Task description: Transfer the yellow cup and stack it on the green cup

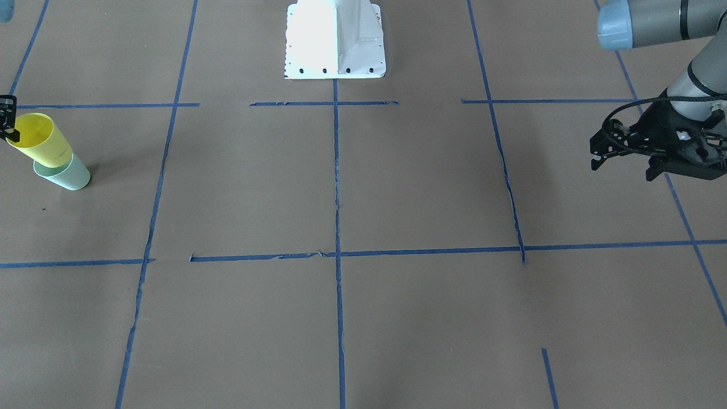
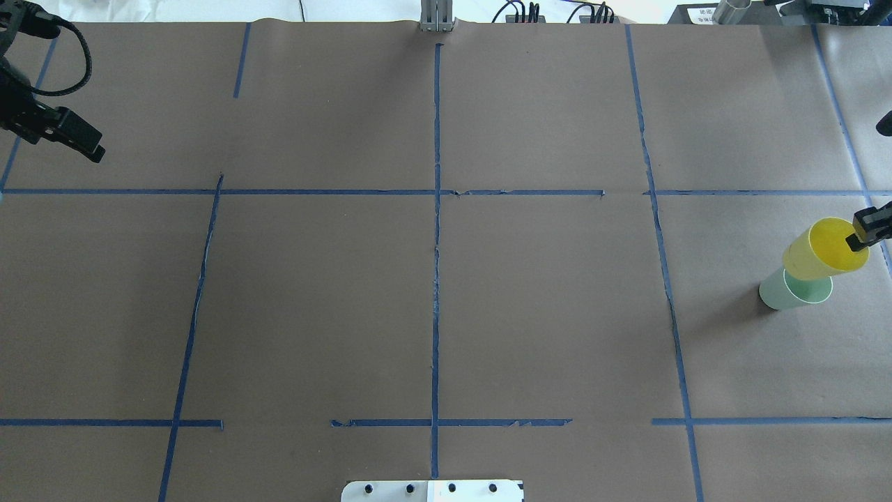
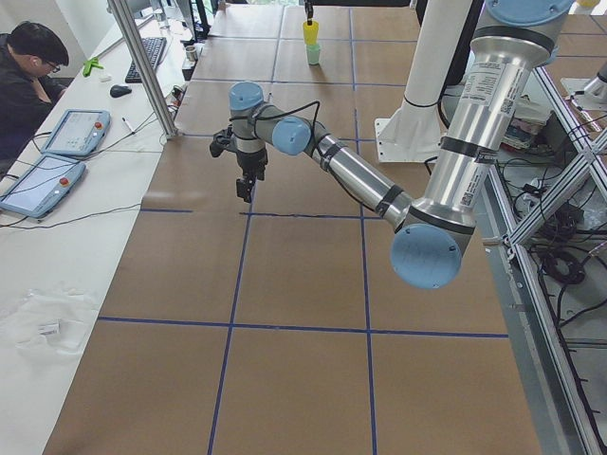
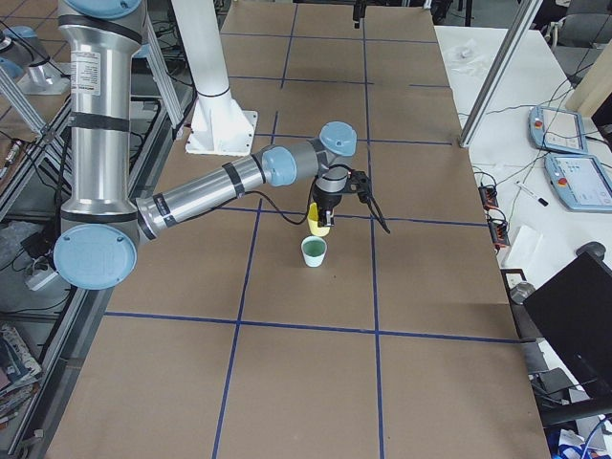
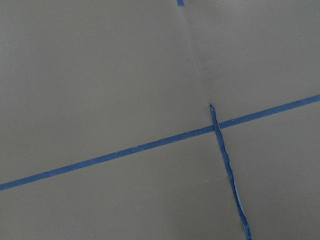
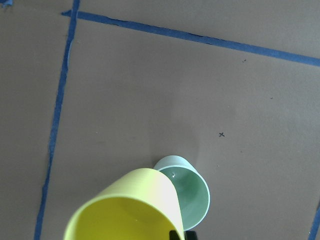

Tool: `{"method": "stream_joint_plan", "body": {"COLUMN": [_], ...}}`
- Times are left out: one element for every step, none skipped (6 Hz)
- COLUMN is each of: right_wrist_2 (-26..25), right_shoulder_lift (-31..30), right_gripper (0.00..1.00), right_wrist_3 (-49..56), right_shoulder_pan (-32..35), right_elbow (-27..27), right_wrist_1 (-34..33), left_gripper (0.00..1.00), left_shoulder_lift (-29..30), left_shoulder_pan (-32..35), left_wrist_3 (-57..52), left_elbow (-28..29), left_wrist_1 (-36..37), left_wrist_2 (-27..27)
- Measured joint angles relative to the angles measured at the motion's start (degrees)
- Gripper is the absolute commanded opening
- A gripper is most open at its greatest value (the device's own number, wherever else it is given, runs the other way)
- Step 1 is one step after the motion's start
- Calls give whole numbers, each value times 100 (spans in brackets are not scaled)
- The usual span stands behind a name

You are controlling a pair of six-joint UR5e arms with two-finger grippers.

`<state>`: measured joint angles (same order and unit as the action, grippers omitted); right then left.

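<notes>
Since the front-facing view crops the right claw [image 1: 8, 122], only its pinch on the rim of the yellow cup [image 1: 42, 142] shows. That cup hangs about upright over the green cup [image 1: 67, 175], near the right edge of the table [image 1: 397, 318]. Left claw [image 1: 623, 168] is spread and empty, by the left edge.

Overhead: yellow base overlaps green rim, off-centre.

Right wrist: cup about upright, contact unclear.

Risk (judgement): released off-centre, the yellow base could catch the green rim and topple it.
</notes>
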<state>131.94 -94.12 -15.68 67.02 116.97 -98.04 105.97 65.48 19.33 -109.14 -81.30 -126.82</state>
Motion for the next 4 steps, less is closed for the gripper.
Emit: {"method": "stream_joint_plan", "body": {"right_wrist_2": [2,-17,-44,-61], "right_shoulder_lift": [-26,-36,-36,-37], "right_gripper": [0,0,0,11], "right_wrist_3": [73,102,113,117], "right_shoulder_pan": [0,-11,-17,-20], "right_elbow": [-122,-189,-228,-261], "right_wrist_1": [16,23,26,24], "left_gripper": [100,100,100,100], "left_shoulder_lift": [2,6,9,14], "left_shoulder_pan": [0,0,0,0], "left_wrist_3": [1,1,1,1], "left_elbow": [-9,-15,-22,-25], "left_wrist_1": [0,0,0,1], "left_wrist_2": [0,0,0,0]}}
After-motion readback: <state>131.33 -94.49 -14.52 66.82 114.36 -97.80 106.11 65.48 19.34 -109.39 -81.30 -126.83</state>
